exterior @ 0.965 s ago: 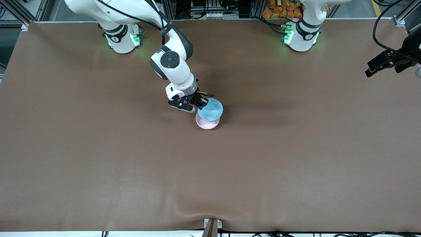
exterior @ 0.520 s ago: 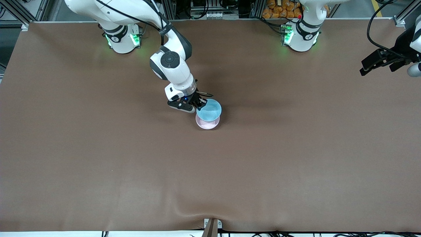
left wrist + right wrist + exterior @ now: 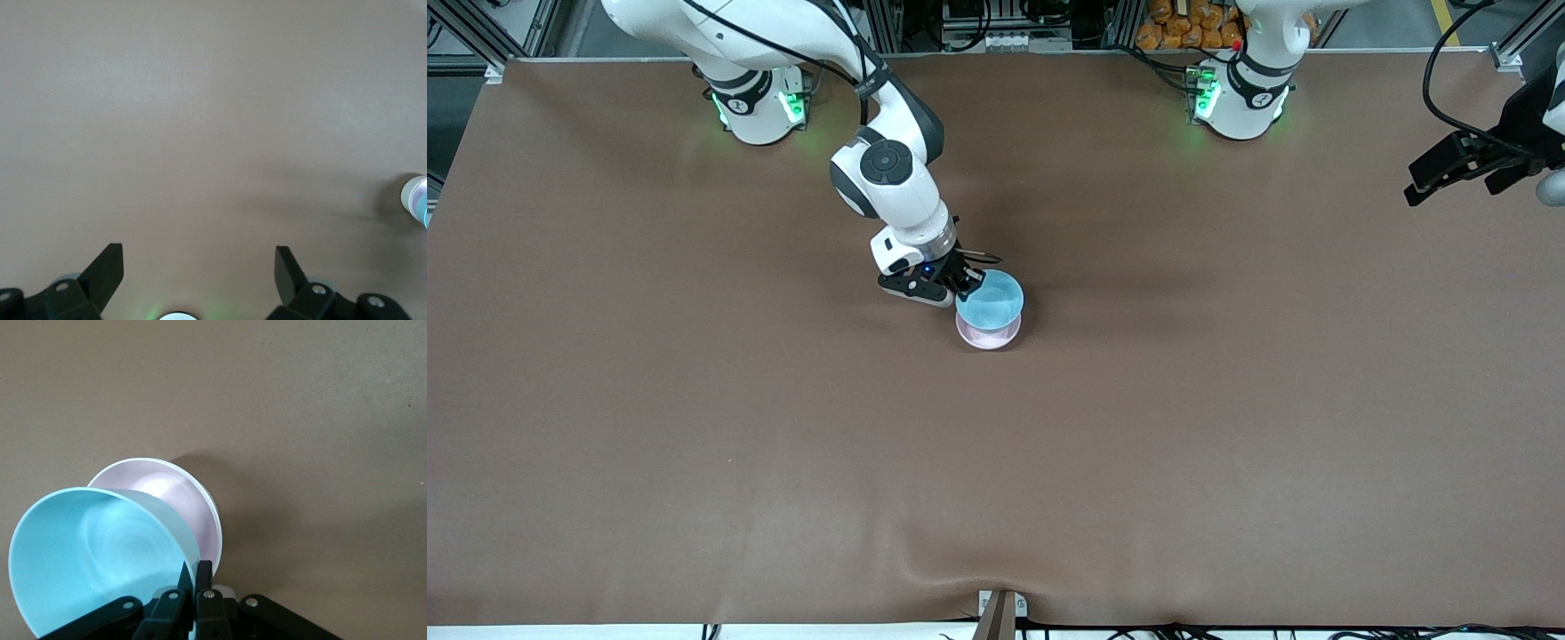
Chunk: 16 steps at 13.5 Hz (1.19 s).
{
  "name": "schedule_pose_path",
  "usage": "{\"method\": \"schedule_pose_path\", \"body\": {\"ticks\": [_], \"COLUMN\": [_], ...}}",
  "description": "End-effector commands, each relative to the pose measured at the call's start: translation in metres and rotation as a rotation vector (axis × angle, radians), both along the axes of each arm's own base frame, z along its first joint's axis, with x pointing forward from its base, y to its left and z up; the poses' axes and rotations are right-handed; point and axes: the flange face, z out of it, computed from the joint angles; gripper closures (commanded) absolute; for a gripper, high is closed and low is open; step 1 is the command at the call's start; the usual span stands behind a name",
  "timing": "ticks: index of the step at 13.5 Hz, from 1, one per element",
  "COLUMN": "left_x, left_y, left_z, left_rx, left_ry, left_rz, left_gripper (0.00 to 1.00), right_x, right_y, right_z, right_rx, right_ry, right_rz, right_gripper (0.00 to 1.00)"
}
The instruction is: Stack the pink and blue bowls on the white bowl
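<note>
Right gripper (image 3: 969, 283) clamped on the rim of the blue bowl (image 3: 990, 301), holding it tilted just above the pink bowl (image 3: 988, 336), mid-frame on the brown bench (image 3: 694, 400). Pink bowl sits on a white rim (image 3: 215, 513), seen in the right wrist view. Left gripper (image 3: 1449, 172) waits, fingers wide, at the frame's upper right edge.

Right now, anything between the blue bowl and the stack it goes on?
Nothing visible. The right gripper is shut on the blue bowl's rim, holding it over the pink bowl, whose inside is bare. The white bowl under the pink one shows at its rim. The left gripper waits open at the left arm's end of the table.
</note>
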Motion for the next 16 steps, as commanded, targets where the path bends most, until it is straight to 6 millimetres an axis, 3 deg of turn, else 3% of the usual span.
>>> {"method": "schedule_pose_path", "body": {"ticks": [1,3,4,5,6,7,12,16], "left_x": [0.000,0.003,0.002,0.003,0.003,0.002,0.001,0.003], "left_y": [0.005,0.008,0.006,0.006,0.005,0.007,0.010,0.010], "left_z": [0.005,-0.003,-0.005,-0.005,-0.003,-0.002,-0.001,0.000], "left_rx": [0.010,0.012,0.014,0.014,0.014,0.012,0.012,0.010], "left_ry": [-0.017,0.000,0.005,0.003,0.000,-0.003,-0.004,-0.016], "left_rz": [0.000,-0.002,-0.017,-0.024,-0.027,-0.022,-0.016,-0.016], "left_gripper": [0.00,0.00,0.00,0.00,0.00,0.00,0.00,0.00], "right_x": [0.003,0.003,0.004,0.004,0.004,0.005,0.012,0.035], "right_y": [-0.001,-0.001,-0.001,-0.003,-0.003,-0.003,-0.007,-0.024], "right_z": [-0.002,-0.003,-0.003,-0.005,-0.005,-0.004,0.008,0.039], "right_rx": [-0.006,-0.011,-0.017,-0.021,-0.021,-0.021,-0.014,0.005], "right_ry": [-0.026,-0.029,-0.035,-0.035,-0.035,-0.035,-0.046,-0.095], "right_rz": [0.020,0.026,0.035,0.038,0.036,0.034,0.014,-0.008], "right_gripper": [0.96,0.88,0.72,0.41,0.05,0.00,0.00,0.00]}}
